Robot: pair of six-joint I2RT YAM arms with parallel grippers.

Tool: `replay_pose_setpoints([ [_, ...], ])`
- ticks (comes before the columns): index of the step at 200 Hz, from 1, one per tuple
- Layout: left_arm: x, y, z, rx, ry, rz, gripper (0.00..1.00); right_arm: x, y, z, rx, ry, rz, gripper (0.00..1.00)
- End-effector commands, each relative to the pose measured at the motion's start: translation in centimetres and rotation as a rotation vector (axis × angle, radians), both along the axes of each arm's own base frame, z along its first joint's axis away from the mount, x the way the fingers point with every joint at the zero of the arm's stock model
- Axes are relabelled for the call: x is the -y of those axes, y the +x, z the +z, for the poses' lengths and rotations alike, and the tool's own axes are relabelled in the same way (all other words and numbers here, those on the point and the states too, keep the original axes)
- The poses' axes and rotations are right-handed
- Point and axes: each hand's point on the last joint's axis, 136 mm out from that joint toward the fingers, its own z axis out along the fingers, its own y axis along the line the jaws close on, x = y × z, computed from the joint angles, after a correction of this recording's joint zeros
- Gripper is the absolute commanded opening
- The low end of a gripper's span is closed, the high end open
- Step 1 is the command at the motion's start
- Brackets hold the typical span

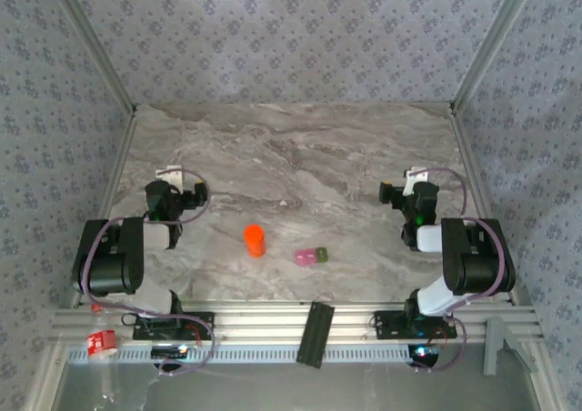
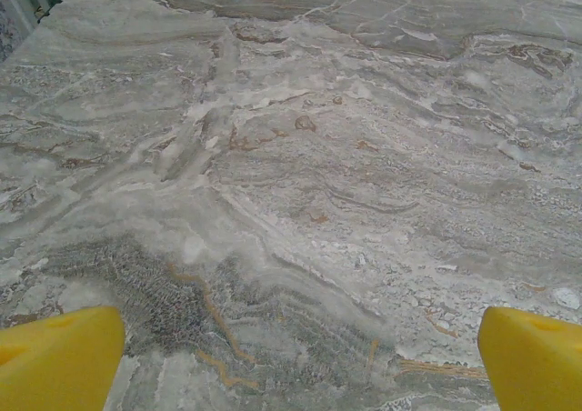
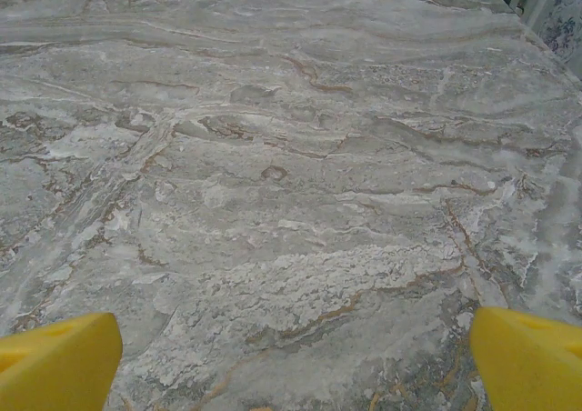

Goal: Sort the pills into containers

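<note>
Near the marble table's (image 1: 300, 147) front edge, the pink-and-green containers (image 1: 311, 257) are lying just right of an orange bottle (image 1: 255, 240). Farther back, the left gripper (image 2: 296, 365) and right gripper (image 3: 293, 365) are hovering, fingers spread wide, holding nothing.

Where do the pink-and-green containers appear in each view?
Top external: containers lie front-centre, just right of the orange bottle.
Left wrist: veined marble table ahead of the open left claw.
Right wrist: the same marble ahead of the open right claw.
Shared landmark: the marble table.
</note>
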Motion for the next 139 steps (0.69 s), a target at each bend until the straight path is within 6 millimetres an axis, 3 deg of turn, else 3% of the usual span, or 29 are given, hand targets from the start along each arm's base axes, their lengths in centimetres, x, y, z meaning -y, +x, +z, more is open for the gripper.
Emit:
replay_pose_setpoints([
  [1,0.49,0.21,0.84,0.031,0.009,-0.026,1.00,-0.12,0.59,0.68,0.016,-0.008,0.017,1.00],
  [139,-0.34,0.47,0.67,0.012,-0.006,0.010,1.00,-0.06,0.59,0.71,0.017,-0.006,0.015,1.00],
])
